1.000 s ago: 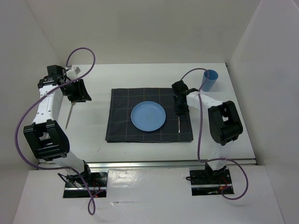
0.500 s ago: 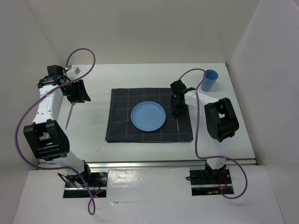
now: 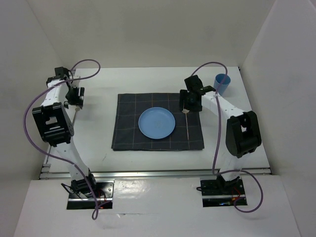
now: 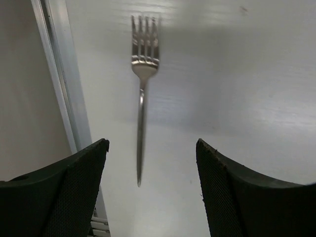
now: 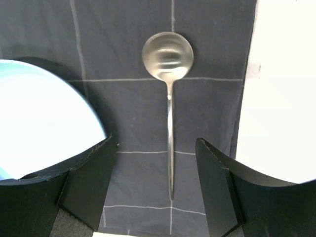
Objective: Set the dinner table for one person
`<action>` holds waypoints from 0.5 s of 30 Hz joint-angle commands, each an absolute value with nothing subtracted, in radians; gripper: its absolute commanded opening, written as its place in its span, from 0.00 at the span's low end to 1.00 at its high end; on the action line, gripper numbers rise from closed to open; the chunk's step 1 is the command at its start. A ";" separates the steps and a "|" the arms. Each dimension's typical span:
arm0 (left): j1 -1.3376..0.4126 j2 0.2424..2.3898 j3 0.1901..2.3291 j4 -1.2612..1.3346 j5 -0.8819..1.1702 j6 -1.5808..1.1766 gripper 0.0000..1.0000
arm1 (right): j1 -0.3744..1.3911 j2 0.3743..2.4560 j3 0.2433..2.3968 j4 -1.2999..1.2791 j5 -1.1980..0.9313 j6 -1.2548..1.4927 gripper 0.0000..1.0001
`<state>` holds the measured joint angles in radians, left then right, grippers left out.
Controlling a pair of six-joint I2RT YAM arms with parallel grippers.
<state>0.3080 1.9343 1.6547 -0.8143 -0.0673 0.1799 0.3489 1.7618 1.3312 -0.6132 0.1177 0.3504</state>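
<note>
On the white dinner table (image 3: 98, 143) lies a dark checked mat (image 3: 128, 133) with a blue plate (image 3: 156, 123) at its middle. A spoon (image 3: 189, 127) lies on the mat right of the plate, bowl toward the far edge. My right gripper (image 3: 189, 102) hovers open above the spoon's bowl end, touching nothing; in the right wrist view the spoon (image 5: 169, 113) runs between the spread fingers (image 5: 89, 177). A fork (image 4: 142, 94) rests on the bare table by the left rail. My left gripper (image 4: 152, 144) is open above its tined end.
A blue cup (image 3: 222, 85) stands at the far right corner of the table. A metal rail (image 4: 64, 74) runs along the table's left edge close to the fork. White walls enclose the table on three sides.
The right gripper opened, left the spoon on the mat and drew back toward the far side. The left gripper opened wider and its arm folded up closer to the left wall.
</note>
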 commanded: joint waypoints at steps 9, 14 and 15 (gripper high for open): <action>0.413 2.158 1.729 -0.845 0.043 0.268 0.79 | 0.302 1.638 1.442 -0.676 0.018 0.388 0.73; 0.413 2.203 1.717 -0.836 0.060 0.278 0.71 | 0.302 1.618 1.454 -0.706 0.029 0.397 0.73; 0.413 2.218 1.717 -0.836 0.034 0.266 0.64 | 0.302 1.603 1.454 -0.706 0.038 0.397 0.73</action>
